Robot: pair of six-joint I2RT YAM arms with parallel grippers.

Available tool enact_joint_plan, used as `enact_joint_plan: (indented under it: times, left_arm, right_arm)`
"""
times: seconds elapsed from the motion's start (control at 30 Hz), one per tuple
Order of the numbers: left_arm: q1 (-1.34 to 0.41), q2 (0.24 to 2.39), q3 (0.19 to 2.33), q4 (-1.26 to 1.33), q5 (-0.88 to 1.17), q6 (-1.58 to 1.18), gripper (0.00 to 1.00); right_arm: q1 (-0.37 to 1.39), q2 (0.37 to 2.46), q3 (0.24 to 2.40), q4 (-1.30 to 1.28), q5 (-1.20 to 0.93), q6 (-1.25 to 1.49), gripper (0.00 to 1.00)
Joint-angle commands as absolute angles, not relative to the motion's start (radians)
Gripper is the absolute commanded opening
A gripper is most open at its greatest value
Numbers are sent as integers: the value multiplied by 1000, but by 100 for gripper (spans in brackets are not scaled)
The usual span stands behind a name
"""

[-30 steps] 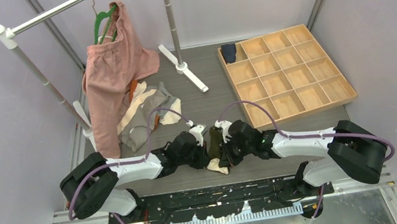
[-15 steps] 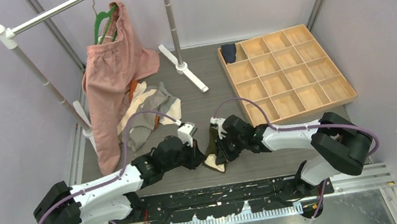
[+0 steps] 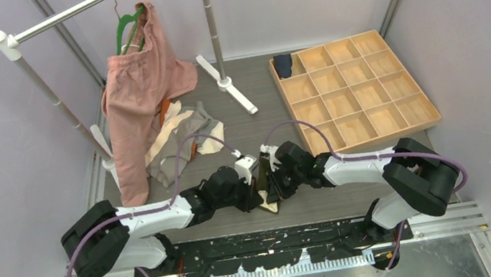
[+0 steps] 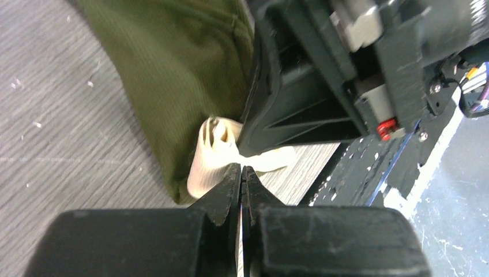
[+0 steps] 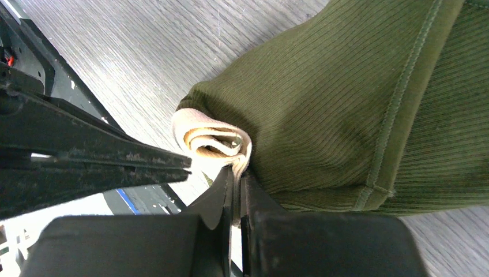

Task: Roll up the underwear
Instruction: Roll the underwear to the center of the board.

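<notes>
Right gripper [image 5: 237,179] pinches olive underwear [image 5: 346,104] at cream waistband [image 5: 213,138].

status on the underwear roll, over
Left gripper shut, tips at the cream waistband. Right gripper shut on that waistband. Olive underwear bunched between them. Clothes pile sits apart.

table [image 3: 255,126]: grey woodgrain | holds: wooden tray [image 3: 360,97], underwear pile [image 3: 181,137], olive underwear [image 3: 263,176]

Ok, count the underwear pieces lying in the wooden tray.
1: a navy pair in the far-left corner compartment of the wooden tray; every other compartment shows bare wood.
</notes>
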State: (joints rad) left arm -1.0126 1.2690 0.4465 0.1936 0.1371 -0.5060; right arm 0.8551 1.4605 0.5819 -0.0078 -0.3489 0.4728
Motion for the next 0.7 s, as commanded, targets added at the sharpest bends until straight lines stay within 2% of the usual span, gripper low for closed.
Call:
enact_joint_plan:
  times: [0.0,0.3,0.67]
  left_arm:
    - [-1015,1299,504,319,155,-485,1]
    - [-1015,1364,505,328,64,-488,1]
    - [-1014,1417,460,325,-89,-516,1]
  right_arm:
    - [852,1495,562,-58,-293,446,4]
    - [852,1486,543,-43,-293,461,7]
    - [852,1460,533,-38,-296,483,17]
